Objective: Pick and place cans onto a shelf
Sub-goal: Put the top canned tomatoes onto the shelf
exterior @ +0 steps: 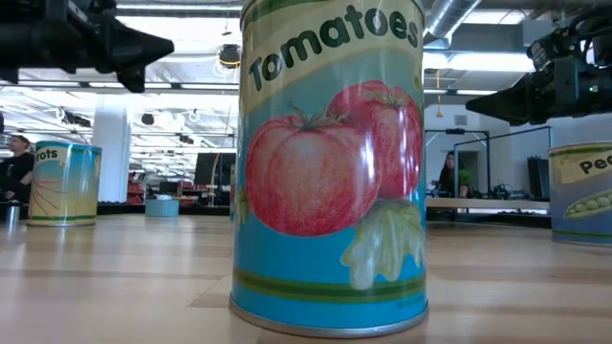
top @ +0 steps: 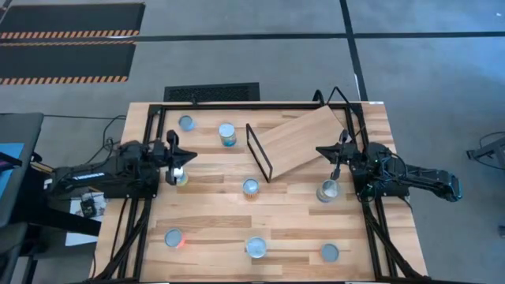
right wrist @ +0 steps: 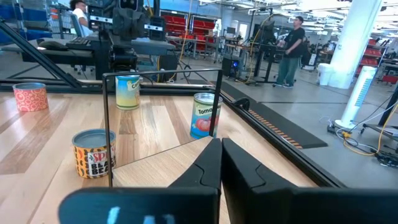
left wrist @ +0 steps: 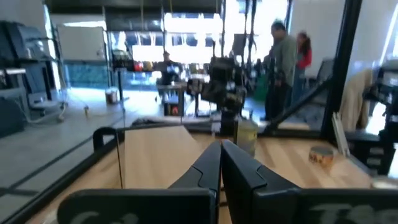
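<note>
Both arms hover empty, left gripper (top: 180,160) and right gripper (top: 333,158) pinched closed, apparently poised between picks. Eight cans (top: 251,187) dot the tabletop (top: 213,213); the shelf (top: 296,142), upper centre-right, holds none.

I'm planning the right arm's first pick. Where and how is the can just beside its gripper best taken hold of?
Judging by its pose, grip that can across its round side wall, coming straight down from above: it stands upright with its silver top up and bare table around it. The right gripper, fingers together, must open first.
</note>
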